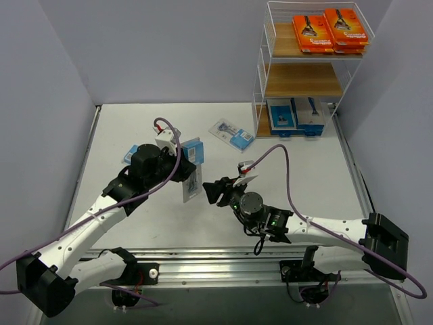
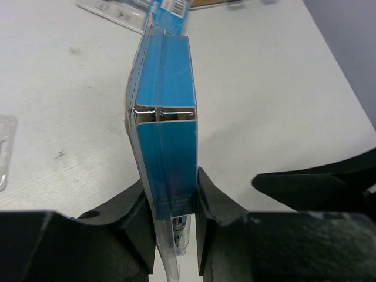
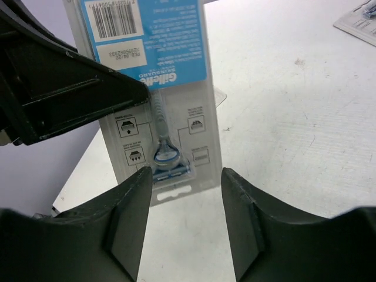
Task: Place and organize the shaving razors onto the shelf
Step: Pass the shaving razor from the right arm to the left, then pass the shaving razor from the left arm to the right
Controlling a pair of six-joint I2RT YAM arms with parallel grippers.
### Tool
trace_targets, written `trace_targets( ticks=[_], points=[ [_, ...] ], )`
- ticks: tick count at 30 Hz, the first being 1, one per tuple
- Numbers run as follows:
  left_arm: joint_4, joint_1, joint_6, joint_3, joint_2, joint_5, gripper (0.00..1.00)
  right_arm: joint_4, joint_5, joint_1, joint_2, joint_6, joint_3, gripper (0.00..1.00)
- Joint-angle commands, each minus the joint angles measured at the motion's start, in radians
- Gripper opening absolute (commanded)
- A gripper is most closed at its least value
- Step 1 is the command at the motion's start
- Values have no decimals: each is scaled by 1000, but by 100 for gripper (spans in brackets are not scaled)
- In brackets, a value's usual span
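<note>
You have the left gripper clamped on a blister pack mid-table, right gripper near at its 3 o'clock, shelf at 1 o'clock.

The left arm and right arm are white-shelled, black-jointed, with purple cables; left claw and right claw black.

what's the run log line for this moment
left pincer: shut on blister pack | right pincer: open, facing it | shelf: not reached
</note>
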Motion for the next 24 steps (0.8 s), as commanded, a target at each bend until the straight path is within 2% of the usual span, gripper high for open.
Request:
trace_targets(
  ticks=[1,6,9,10,11,14,16,24],
  points=[
    [-4,20,15,35,-44,-149,3,24,65,2,-61,22,-13,47],
    [8,52,-14,23,-67,-169,2,26,88,-5,-77,95,-39,54],
    [49,67,-41,8,-95,-137,2,29,117,-24,-91,251,-84,56],
    [70,72,-45,-4,-102,-128,2,15,139,-27,-97,370,-94,56],
    [80,74,-50,-11,-110,-128,2,18,148,-28,-105,412,-108,56],
    [124,81,-74,-44,-142,-108,2,191,142,-27,-126,482,-186,56],
    [152,92,-100,-57,-145,-87,2,234,148,-30,-131,537,-228,58],
    [360,126,-234,-130,-147,134,2,559,56,-36,-10,583,-282,71]
  ],
)
